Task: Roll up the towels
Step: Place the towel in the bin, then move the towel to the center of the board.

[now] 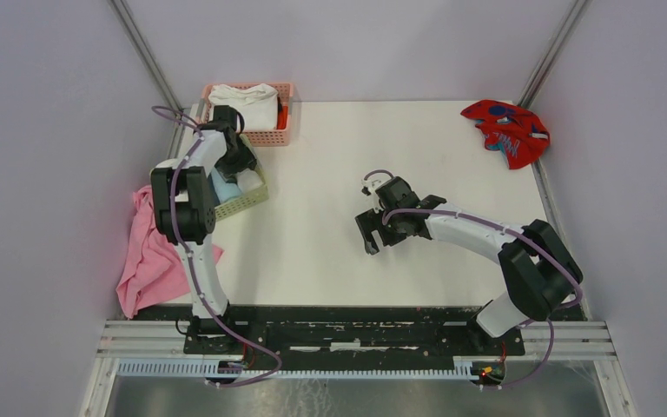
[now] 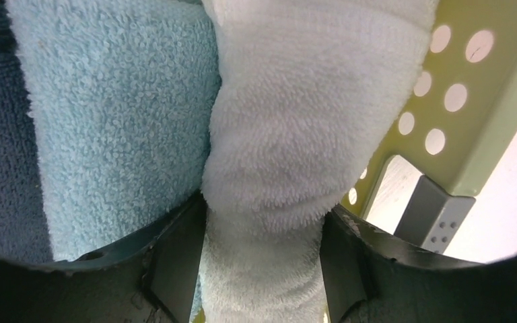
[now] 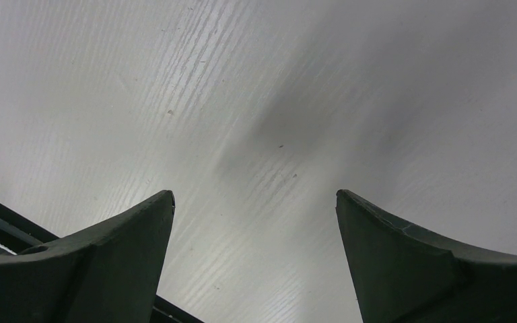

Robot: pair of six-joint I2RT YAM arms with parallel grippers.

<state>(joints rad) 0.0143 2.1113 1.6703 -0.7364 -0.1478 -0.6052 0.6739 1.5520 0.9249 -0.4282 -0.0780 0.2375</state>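
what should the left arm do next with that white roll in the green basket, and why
Probably open the left gripper wider and lift straight out: the white towel roll already sits in the green basket beside the light blue roll, pinched between its fingers. The red towel lies unrolled.

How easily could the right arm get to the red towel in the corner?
Probably yes: the red towel lies alone at the far right corner, only bare table between. The right tool is open and empty, but faces away, so it must swing round.
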